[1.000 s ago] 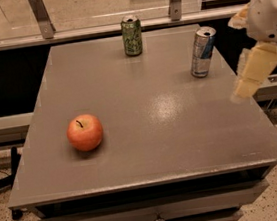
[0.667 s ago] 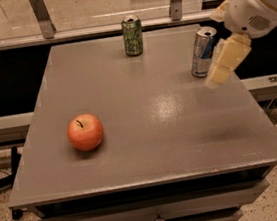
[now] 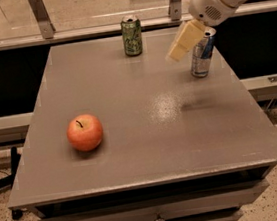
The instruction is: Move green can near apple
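Note:
The green can [image 3: 132, 35] stands upright at the far edge of the grey table [image 3: 146, 131], near the middle. The red-orange apple [image 3: 85, 132] sits on the table's front left part. My gripper [image 3: 183, 43] hangs above the table at the far right, its cream-coloured fingers pointing down and to the left. It is to the right of the green can and apart from it, and it holds nothing that I can see. It partly covers a slim silver-and-blue can.
A slim silver-and-blue can [image 3: 201, 54] stands near the table's right edge, just behind my gripper. A metal railing [image 3: 41, 16] with glass runs behind the table. Drawers [image 3: 156, 216] sit under the table's front edge.
My arm has swung left and further over the table, from beyond the right edge to in front of the silver-and-blue can. The cans and the apple have not moved.

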Robot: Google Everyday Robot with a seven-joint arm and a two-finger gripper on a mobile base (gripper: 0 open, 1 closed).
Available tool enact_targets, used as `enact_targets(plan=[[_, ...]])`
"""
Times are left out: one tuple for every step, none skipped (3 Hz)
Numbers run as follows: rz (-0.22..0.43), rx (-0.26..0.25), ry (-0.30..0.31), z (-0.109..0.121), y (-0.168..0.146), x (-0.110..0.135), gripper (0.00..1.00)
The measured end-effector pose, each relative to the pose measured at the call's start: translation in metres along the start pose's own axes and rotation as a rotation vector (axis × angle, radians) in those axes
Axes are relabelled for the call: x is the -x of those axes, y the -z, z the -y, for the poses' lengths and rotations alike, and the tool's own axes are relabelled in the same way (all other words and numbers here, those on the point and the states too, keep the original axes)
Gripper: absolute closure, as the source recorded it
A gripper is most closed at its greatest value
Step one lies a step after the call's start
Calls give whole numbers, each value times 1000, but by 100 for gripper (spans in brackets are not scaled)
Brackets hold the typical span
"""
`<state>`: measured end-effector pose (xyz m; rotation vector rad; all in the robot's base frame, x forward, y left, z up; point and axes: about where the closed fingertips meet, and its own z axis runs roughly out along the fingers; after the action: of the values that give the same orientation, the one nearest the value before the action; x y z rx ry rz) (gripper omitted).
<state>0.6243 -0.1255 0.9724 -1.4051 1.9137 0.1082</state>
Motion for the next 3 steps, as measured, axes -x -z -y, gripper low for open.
enact_targets(plan=[[47, -31, -79, 20, -41, 21, 0], [47, -31, -79, 20, -41, 21, 0], [91, -42, -120, 22, -59, 22, 0]])
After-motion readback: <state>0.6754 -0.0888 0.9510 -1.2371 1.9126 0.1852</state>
